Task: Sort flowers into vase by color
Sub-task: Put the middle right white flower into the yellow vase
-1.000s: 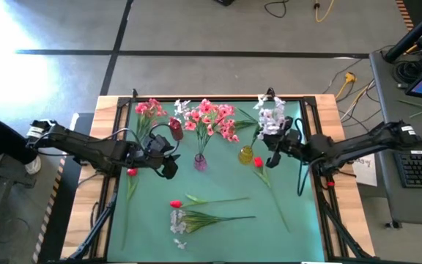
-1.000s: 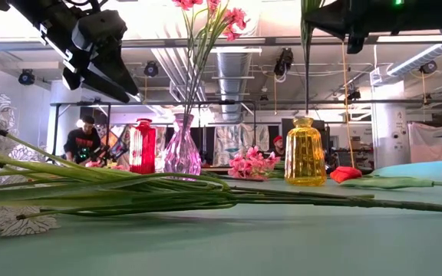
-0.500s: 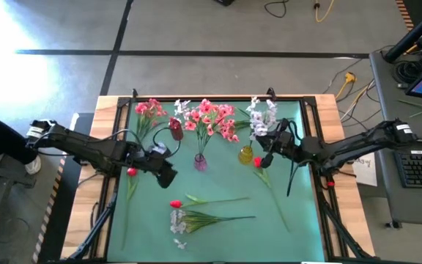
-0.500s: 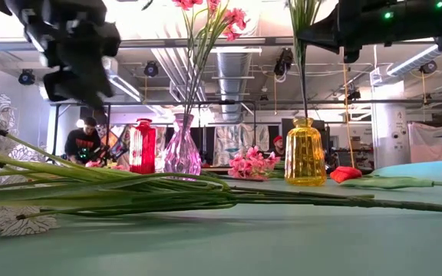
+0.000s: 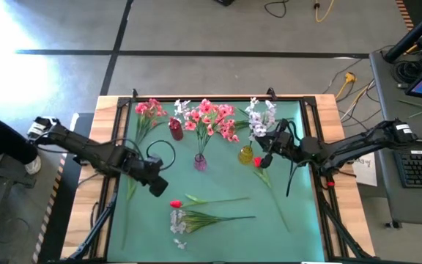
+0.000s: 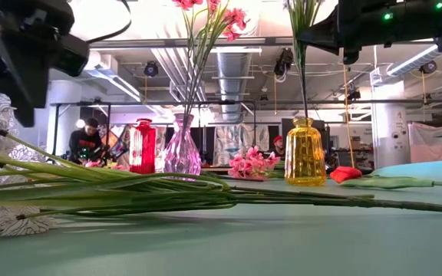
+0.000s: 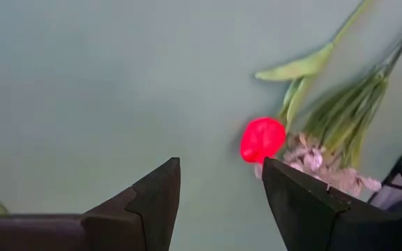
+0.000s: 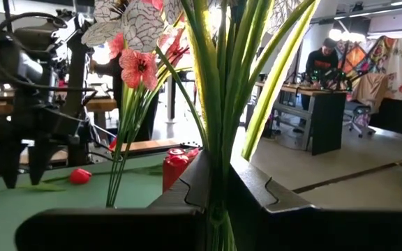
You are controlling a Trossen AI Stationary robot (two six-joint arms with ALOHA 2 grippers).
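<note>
Left gripper (image 5: 154, 181) has swung off the red vase (image 5: 175, 130) toward the tabletop's front, jaws apart and empty, now above the red flower (image 7: 262, 139) lying near the front edge: likely the next pick. Right gripper (image 5: 272, 143) stays clamped on the white spray (image 5: 259, 116), its stem now lowered into the yellow vase (image 6: 305, 152) near the back edge. Pink flowers (image 5: 209, 117) already stand in the pink vase (image 6: 182, 152); release looks due.

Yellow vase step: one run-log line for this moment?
right end effector: shut on white flower, stem in yellow vase | left end effector: open, empty, above red flower | pink flowers: in pink vase
</note>
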